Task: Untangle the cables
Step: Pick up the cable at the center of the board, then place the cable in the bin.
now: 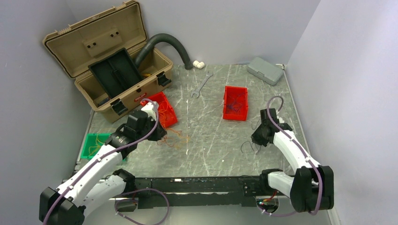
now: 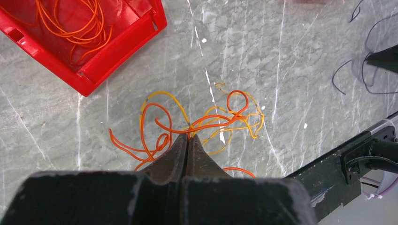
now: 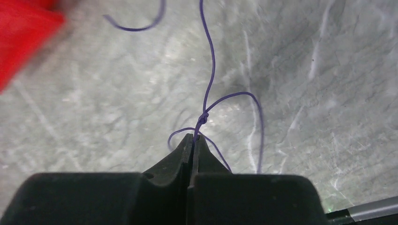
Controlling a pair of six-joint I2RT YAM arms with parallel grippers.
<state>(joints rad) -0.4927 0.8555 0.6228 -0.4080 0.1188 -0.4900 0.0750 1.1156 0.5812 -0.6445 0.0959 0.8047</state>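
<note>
Green bin [image 1: 86, 149]: sits at the far left of the table with thin yellow strands in it. It is probably where the yellow cables go.
Red bin [image 2: 122, 51]: sits up-left of the left fingers and holds loose orange strands.
Left gripper [image 2: 187, 137]: its jaws are together and the tips are pinched on an orange strand where it crosses a yellow one.
Orange-and-yellow tangle [image 2: 197, 124]: is held up off the marble table [image 2: 291, 84] at those tips, near the red bin but not touching it.
Tangle axis: runs across the left wrist view, with orange loops at the left end and yellow loops at the right.
Left step, judged: draw the pinched orange strand up and back slowly. Check that only one colour is in the grip, and stop if the yellow loops start to cinch.
Second red bin [image 1: 236, 87]: stands near mid-table with dark strands inside.
Right gripper [image 3: 193, 137]: its jaws are closed on a purple wire [image 3: 212, 65], just below a small knot [image 3: 202, 117].
Purple wire place: lies on the table at the right, well apart from the orange tangle.
Purple wire axis: leads straight away from the fingertips, up the right wrist view, with two loops spreading beside the knot.
Right step, judged: a straight pull along that line would tighten the knot. Lifting gently and feeding slack into the loops should ease it open.
</note>
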